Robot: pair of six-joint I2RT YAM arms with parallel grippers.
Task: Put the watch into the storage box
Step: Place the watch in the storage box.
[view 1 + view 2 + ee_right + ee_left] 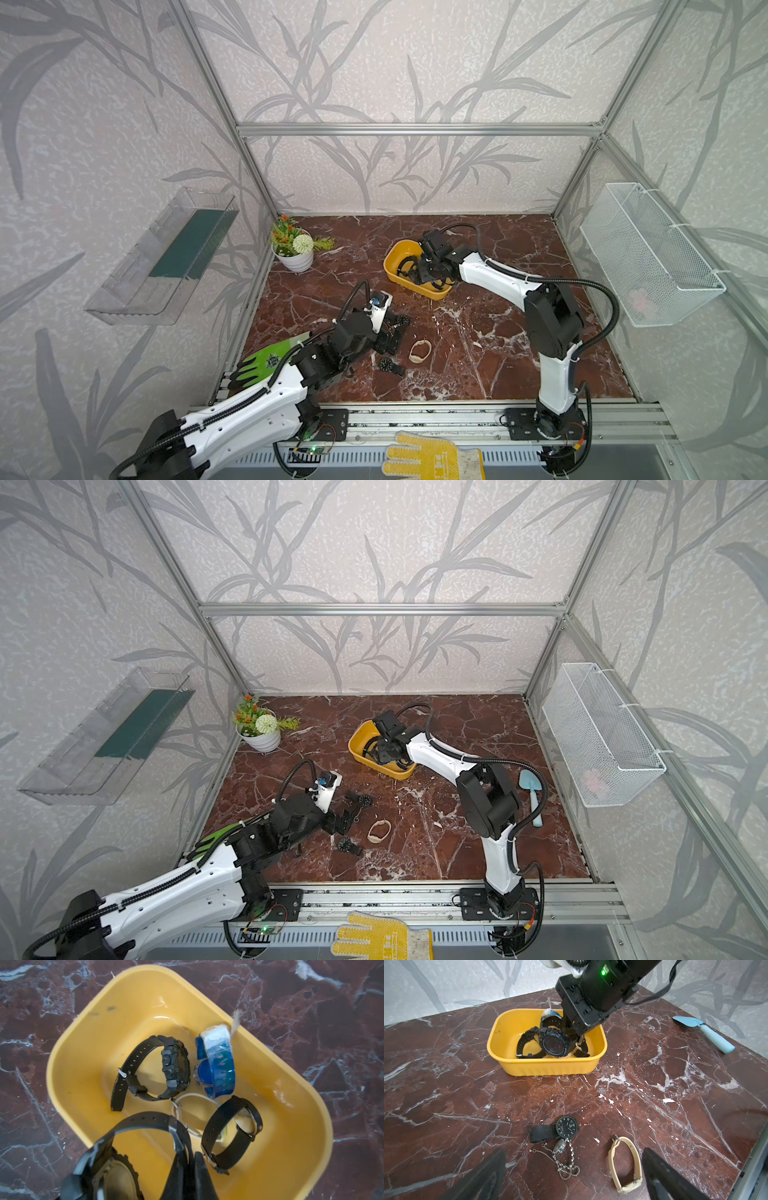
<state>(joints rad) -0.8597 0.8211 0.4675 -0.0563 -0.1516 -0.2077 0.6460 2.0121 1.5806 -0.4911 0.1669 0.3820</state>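
While the left jaws gape empty over two black watches, one pocket watch and one beige watch on the surface, the right jaws pinch a chunky black watch inside the yellow storage box, beside four others.

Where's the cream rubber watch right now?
In both top views the cream rubber watch lies on the red marble table near its front edge, outside the yellow plastic storage box, just right of a black round-faced wristwatch.
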